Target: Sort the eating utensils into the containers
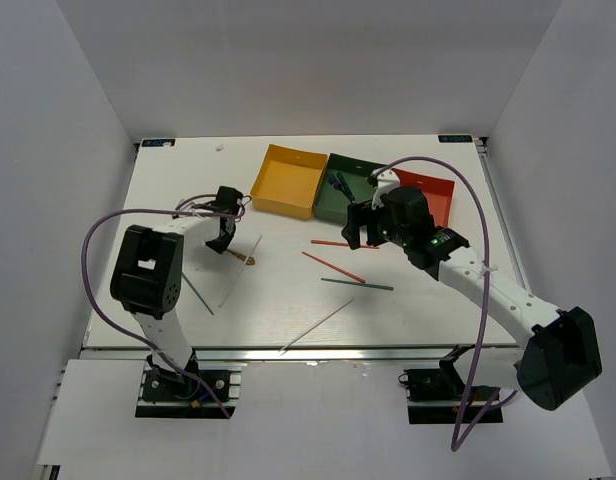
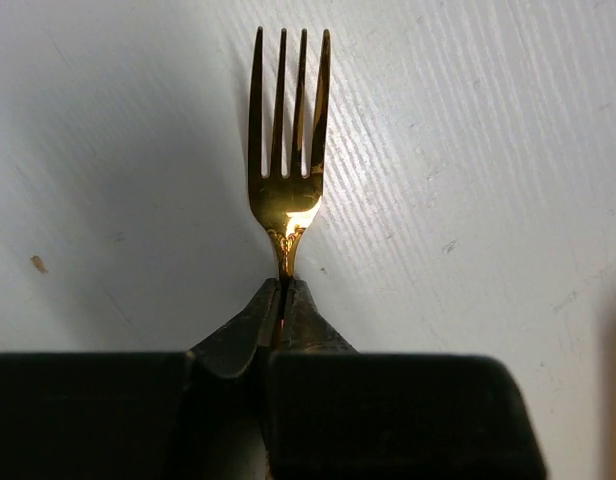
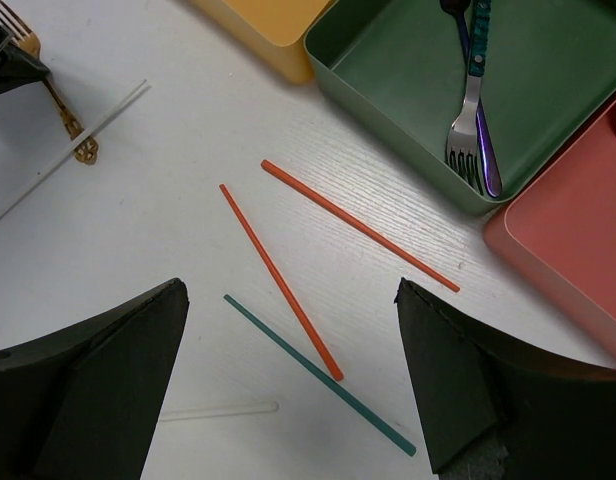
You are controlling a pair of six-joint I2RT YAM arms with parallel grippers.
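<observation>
The left gripper (image 2: 284, 300) pinches the gold fork (image 2: 286, 170) by its slim neck on the left of the bench (image 1: 418, 320) while the right gripper (image 3: 288, 330) hangs spread over the red chopsticks (image 3: 278, 275); so narrow a hold may let the fork swivel or slip, snagging the crossing pale chopstick (image 3: 98, 122).

A white table (image 1: 388, 320) with a fine wood-grain surface stood boxed in by plain pale walls: a back wall (image 1: 308, 60), a left wall (image 1: 48, 150) and a right wall (image 1: 578, 130). A metal rail (image 1: 318, 354) ran along its near edge, with a white panel (image 1: 318, 420) below it. The light was soft and even, throwing only faint shadows.
</observation>
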